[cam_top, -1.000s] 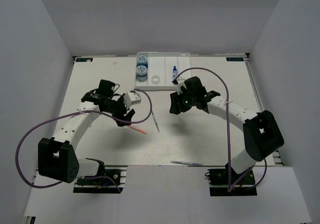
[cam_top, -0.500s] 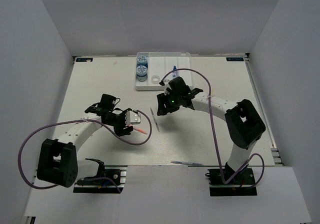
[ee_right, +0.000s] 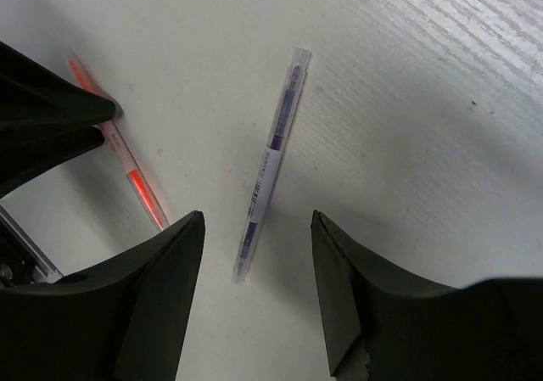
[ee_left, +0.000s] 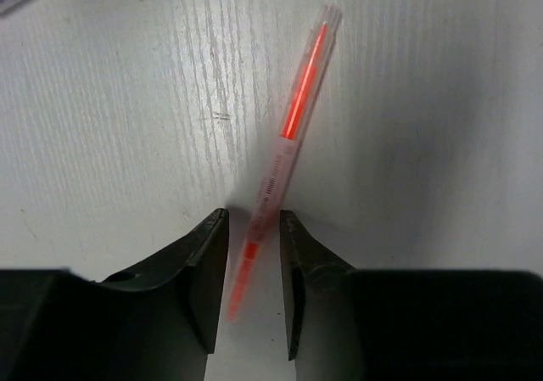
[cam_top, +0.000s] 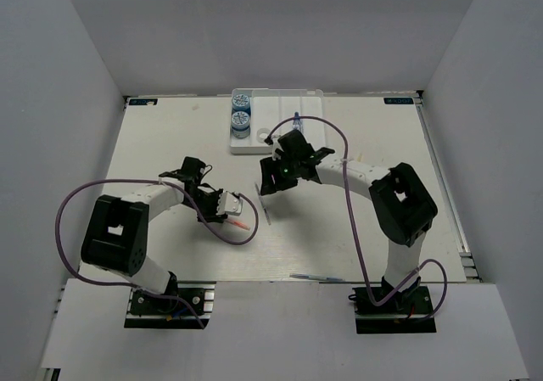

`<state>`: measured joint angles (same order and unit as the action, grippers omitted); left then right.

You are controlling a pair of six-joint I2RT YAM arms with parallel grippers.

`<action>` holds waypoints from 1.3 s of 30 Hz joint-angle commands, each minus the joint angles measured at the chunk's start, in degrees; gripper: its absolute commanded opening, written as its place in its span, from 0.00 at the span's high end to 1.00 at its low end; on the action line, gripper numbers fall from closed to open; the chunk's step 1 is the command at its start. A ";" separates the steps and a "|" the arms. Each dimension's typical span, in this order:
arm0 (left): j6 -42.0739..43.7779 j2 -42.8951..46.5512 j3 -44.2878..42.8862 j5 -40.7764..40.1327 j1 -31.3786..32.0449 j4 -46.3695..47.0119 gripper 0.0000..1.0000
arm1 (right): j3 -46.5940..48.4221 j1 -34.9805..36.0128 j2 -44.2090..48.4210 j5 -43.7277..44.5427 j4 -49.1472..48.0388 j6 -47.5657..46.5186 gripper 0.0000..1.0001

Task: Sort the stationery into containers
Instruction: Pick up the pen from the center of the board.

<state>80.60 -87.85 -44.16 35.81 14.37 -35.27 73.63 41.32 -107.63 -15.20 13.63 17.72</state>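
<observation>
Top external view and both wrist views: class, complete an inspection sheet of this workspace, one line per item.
Surface: white table, no spills seen.
Job's things: far tape roll, near tape roll and glue bottle lie in the white tray; pink pen, grey pen and third pen lie on the table outside it.
Clutter: nothing seen.
Claws: left claw straddles the pink pen, jaws narrowly apart, no firm grip visible; right claw open over the grey pen.
Cables: left cable loops beside the pink pen; right cable arcs across the tray's near end.
Surroundings: plain white walls.
</observation>
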 commanded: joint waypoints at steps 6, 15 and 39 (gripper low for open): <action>6.85 0.39 0.12 -3.29 0.04 -3.93 0.82 | 3.36 2.88 -1.52 3.07 0.35 1.71 0.40; 0.53 15.58 7.69 -2.16 0.04 0.55 1.00 | 5.39 7.63 -5.21 9.66 2.10 2.59 0.45; -4.65 22.46 4.87 0.49 0.04 1.33 1.00 | 4.42 8.87 -9.71 20.57 6.93 -2.51 1.00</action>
<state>77.43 -65.98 -37.36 33.85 14.37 -34.92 80.05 50.33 -116.75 4.54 16.51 16.91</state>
